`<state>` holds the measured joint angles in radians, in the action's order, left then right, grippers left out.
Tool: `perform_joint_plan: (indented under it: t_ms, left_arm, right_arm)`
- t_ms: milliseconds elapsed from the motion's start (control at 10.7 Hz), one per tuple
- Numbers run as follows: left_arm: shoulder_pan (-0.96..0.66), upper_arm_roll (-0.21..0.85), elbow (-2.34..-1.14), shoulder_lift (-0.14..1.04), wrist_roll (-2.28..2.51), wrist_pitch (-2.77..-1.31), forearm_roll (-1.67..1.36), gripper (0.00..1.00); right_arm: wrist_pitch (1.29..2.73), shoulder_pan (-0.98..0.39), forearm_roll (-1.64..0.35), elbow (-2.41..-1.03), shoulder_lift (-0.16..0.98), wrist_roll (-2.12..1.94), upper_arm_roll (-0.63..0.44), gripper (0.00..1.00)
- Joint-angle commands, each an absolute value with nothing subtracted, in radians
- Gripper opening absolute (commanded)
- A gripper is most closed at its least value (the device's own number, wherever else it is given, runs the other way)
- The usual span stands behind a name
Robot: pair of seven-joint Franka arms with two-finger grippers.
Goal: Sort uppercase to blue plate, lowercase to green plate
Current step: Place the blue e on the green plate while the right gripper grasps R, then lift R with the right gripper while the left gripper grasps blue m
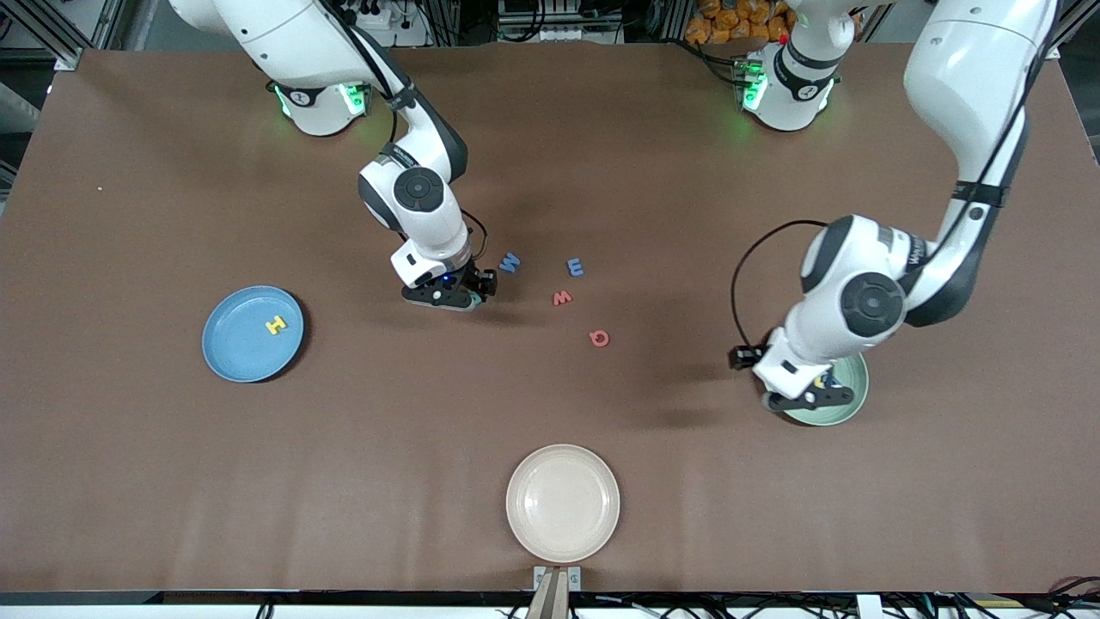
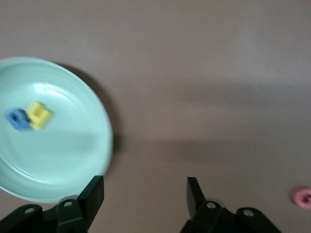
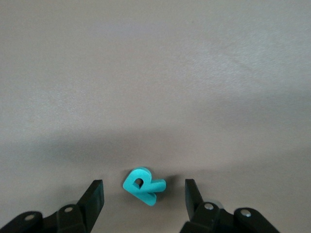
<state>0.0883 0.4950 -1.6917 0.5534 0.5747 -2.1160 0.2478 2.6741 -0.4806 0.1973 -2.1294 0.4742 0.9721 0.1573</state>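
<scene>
Cream plate (image 1: 562,503); only wrist shows teal R (image 3: 143,186).

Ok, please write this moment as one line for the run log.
left gripper: open, over green plate rim | right gripper: open around teal R | blue plate: yellow H | green plate: yellow letter, blue letter

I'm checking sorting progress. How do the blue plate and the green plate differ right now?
The blue plate holds one yellow H; the green plate holds two letters, a yellow h and a blue letter.
The blue plate has no gripper over it; the left gripper, open, is over the green plate.
Both are round with shallow rims.
</scene>
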Motion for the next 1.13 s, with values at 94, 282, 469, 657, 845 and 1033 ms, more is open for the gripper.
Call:
perform_joint_plan:
  t_ms: [94,282,469,657,845,1033]
  left_arm:
    - [-0.035,0.508,-1.701,0.549,0.809,-2.094,0.267,0.75]
    - [-0.121,0.508,-1.701,0.554,0.932,-2.095,0.268,0.72]
    - [-0.191,0.508,-1.703,0.568,1.099,-2.108,0.268,0.69]
    - [-0.256,0.508,-1.706,0.578,1.179,-2.12,0.268,0.68]
    - [-0.304,0.508,-1.713,0.594,1.254,-2.152,0.268,0.65]
    - [-0.359,0.505,-1.721,0.627,1.314,-2.184,0.268,0.64]
  right_arm:
    - [2.717,-0.485,0.236,-2.109,0.514,1.009,0.155,0.76]
    - [2.729,-0.486,0.239,-2.109,0.526,1.009,0.155,0.76]
    - [2.737,-0.488,0.244,-2.109,0.529,1.009,0.152,0.72]
    - [2.737,-0.488,0.258,-2.111,0.529,1.009,0.15,0.61]
    - [2.743,-0.486,0.273,-2.111,0.529,1.009,0.146,0.51]
    - [2.747,-0.486,0.285,-2.112,0.529,1.009,0.146,0.43]
